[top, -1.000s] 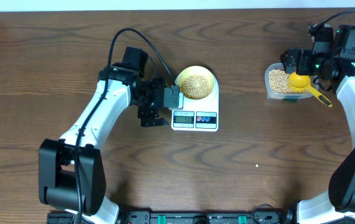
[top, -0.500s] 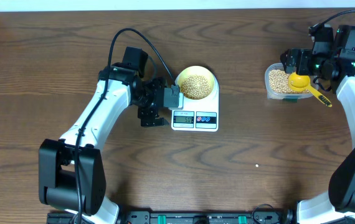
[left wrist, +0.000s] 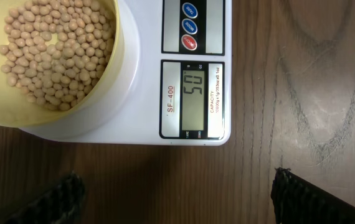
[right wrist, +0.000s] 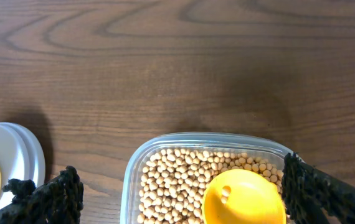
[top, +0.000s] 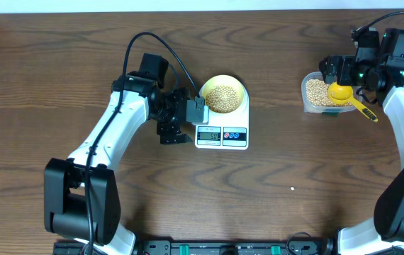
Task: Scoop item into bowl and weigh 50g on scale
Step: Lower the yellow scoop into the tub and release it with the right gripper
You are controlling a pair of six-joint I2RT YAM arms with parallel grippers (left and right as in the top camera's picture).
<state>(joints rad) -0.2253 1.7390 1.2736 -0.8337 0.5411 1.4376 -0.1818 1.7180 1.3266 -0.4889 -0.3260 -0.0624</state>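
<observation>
The pale-yellow bowl [top: 223, 94] holds tan beans [top: 222, 98] and stands on the white scale [top: 223, 138]. In the left wrist view the bowl [left wrist: 96, 102] with beans [left wrist: 53, 56] is at top left, and the scale [left wrist: 140, 93] display reads 50. My left gripper [top: 188, 115] is open and empty just left of the scale; its fingertips [left wrist: 59, 199] show at the bottom corners. My right gripper [top: 345, 78] is open above the clear container [top: 308, 103] of beans [right wrist: 184, 180]. The yellow scoop [right wrist: 243, 199] lies in the beans below the open jaws.
The scoop's handle [top: 365, 111] sticks out over the container's front right rim. The scale's rim [right wrist: 22, 155] shows at the left of the right wrist view. Brown wooden table [top: 273, 198] lies all around. The left arm's cable [top: 159, 46] arches behind it.
</observation>
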